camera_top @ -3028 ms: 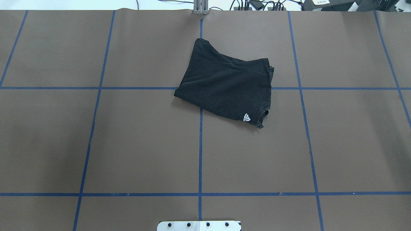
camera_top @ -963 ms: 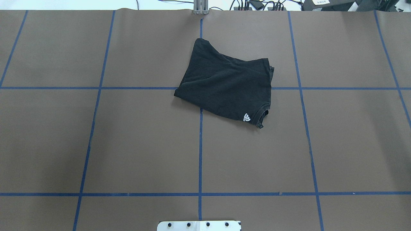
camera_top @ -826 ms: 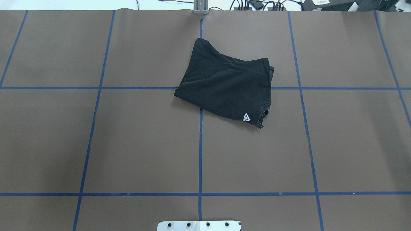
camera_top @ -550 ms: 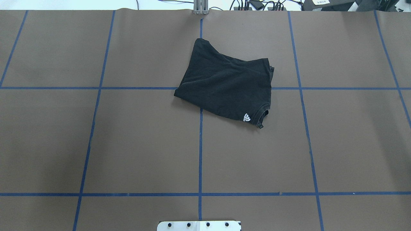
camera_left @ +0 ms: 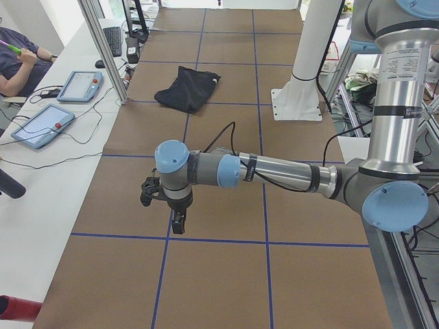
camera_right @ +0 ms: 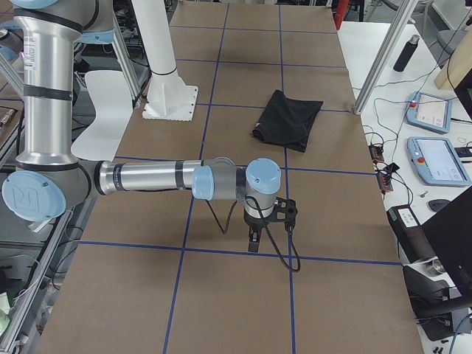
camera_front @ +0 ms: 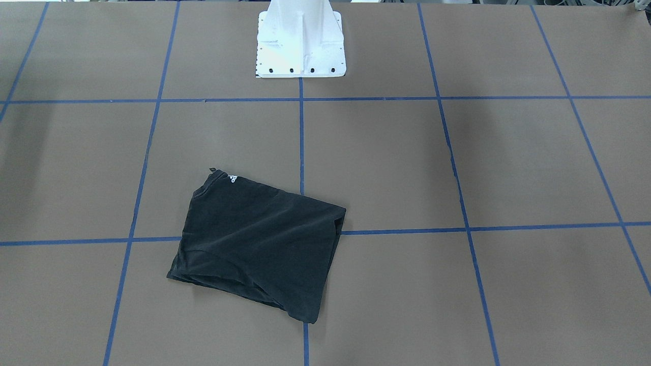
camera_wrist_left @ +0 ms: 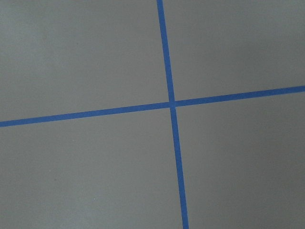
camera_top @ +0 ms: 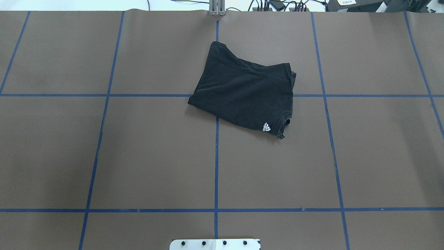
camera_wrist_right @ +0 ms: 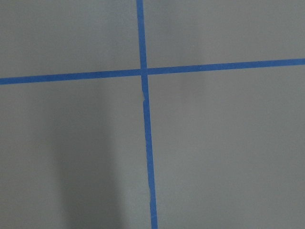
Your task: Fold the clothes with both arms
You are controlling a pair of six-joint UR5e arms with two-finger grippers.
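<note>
We count one black T-shirt [camera_top: 242, 92], folded into a rough, skewed rectangle; it lies flat on the brown table [camera_top: 138, 156], out from the white pedestal [camera_top: 215, 244] toward the far edge and slightly to the robot's right of it, well apart from the pedestal; it covers the crossing where the blue tape line [camera_top: 216, 166] running straight out from the pedestal meets a cross line; one small white logo [camera_top: 266, 127] shows at the corner on the pedestal's side, just beside the collar [camera_top: 285, 124].

We count two arms; the left arm [camera_left: 274, 173] stretches low over the table on the pedestal's left, the right arm [camera_right: 147, 177] does the same on the pedestal's right; each ends in one gripper pointing down over the bare cover, near a tape line; each wrist view shows one crossing of two tape lines.

The left gripper [camera_left: 178, 226] and the right gripper [camera_right: 253, 242] show only in the side views, so we cannot tell whether either claw is released or clenched; both are well apart from the T-shirt.

We count two tablets [camera_right: 431, 110] on the white bench beyond the table edge farthest from the pedestal.
</note>
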